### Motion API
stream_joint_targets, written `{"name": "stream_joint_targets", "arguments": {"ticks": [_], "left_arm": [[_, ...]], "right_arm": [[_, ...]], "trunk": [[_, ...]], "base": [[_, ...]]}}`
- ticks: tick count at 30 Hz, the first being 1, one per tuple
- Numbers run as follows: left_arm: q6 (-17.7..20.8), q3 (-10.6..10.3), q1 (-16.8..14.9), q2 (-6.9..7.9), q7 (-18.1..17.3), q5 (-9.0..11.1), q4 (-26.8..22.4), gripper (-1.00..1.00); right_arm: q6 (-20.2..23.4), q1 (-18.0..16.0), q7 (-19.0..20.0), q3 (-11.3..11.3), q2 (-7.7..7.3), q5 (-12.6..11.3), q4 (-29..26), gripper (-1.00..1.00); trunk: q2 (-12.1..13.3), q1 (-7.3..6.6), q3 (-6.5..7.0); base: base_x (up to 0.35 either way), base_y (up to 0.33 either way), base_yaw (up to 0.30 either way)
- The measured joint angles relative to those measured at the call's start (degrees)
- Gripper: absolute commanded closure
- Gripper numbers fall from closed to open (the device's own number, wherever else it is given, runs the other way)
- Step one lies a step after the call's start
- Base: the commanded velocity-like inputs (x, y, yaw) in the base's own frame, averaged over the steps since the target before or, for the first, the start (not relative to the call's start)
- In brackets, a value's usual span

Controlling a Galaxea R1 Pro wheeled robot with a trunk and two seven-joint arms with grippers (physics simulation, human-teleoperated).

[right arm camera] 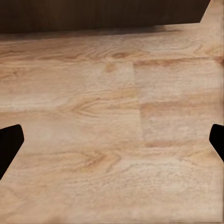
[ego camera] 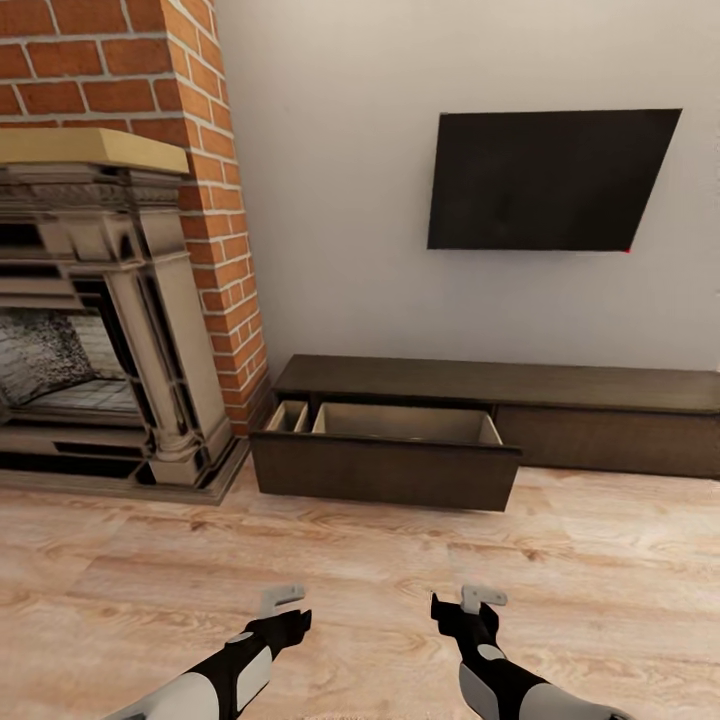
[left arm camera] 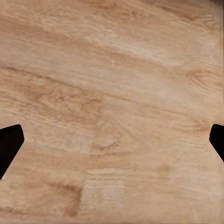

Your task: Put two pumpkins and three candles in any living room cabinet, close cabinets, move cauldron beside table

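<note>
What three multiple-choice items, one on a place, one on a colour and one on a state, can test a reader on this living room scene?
1. Where is the cabinet?
A. under the wall screen
B. inside the fireplace
C. on a table

2. What colour is the open drawer inside?
A. red
B. pale beige
C. black

3. How are the jaws of the left gripper and right gripper?
A. holding pumpkins
B. holding candles
C. open and empty

Answers: 1 A, it runs along the wall below the screen. 2 B, the inner walls are beige. 3 C, the wrist views show fingertips wide apart over bare floor.
</note>
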Motion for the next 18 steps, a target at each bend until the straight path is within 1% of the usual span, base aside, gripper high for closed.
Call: {"name": "stream_joint_targets", "arguments": {"ticks": [18], "left_arm": [[0.0,0.0,0.0,-0.02,0.03,-0.09,0.01,-1.0]], "right_arm": [[-0.06,0.08,0.0,0.0,0.06,0.0,0.17,-1.0]], "trunk": [[-7.22,3.95,-4.6]], "base": [[0.0,0.0,-0.174]]}}
